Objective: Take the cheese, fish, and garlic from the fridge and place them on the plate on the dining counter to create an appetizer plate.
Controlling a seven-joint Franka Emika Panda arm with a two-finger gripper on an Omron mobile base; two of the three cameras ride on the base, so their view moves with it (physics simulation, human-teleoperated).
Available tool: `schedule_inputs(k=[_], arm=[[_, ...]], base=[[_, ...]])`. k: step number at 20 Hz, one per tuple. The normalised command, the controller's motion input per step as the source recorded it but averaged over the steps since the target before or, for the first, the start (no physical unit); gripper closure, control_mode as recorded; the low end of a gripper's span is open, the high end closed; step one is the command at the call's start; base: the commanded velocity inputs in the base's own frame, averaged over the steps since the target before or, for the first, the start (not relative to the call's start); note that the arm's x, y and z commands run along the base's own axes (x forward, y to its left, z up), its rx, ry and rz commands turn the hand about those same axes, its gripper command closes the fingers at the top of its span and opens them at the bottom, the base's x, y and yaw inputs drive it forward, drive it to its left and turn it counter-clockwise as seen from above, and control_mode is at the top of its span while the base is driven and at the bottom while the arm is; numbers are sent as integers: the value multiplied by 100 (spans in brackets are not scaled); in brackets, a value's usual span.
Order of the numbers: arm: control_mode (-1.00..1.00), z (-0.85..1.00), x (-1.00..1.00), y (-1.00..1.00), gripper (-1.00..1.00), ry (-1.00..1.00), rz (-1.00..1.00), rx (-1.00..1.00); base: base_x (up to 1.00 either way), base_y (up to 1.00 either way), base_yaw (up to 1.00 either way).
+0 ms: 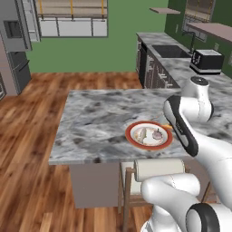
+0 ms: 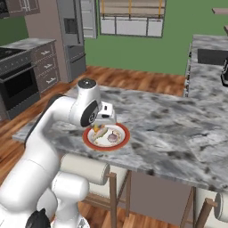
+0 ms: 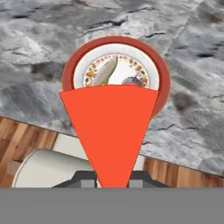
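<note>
the gripper point(image 3: 113, 181) is clamped on the cheese point(image 3: 109, 131), whose red-orange wedge rises from between the 2 finger tips in the hand view and hangs above the 6 o'clock edge of the plate point(image 3: 162, 78). on the plate, the fish point(image 3: 105, 72) lies toward 11 o'clock and the garlic point(image 3: 130, 81) sits just beside it toward 3 o'clock. the plate point(image 1: 132, 136) rests on the dining counter point(image 1: 90, 122) near its front edge, with a cushioned stool point(image 1: 158, 170) just below at 6 o'clock.
</note>
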Motion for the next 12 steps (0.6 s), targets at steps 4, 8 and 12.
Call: schedule_inputs(k=[4,8,12], arm=[[-100,-35,20,0,100,3,-5,0],[-100,-38,21,0,100,6,-2,0],[-100,-45,18,10,100,4,-1,0]], base=[[0,0,0],[0,0,0],[0,0,0]])
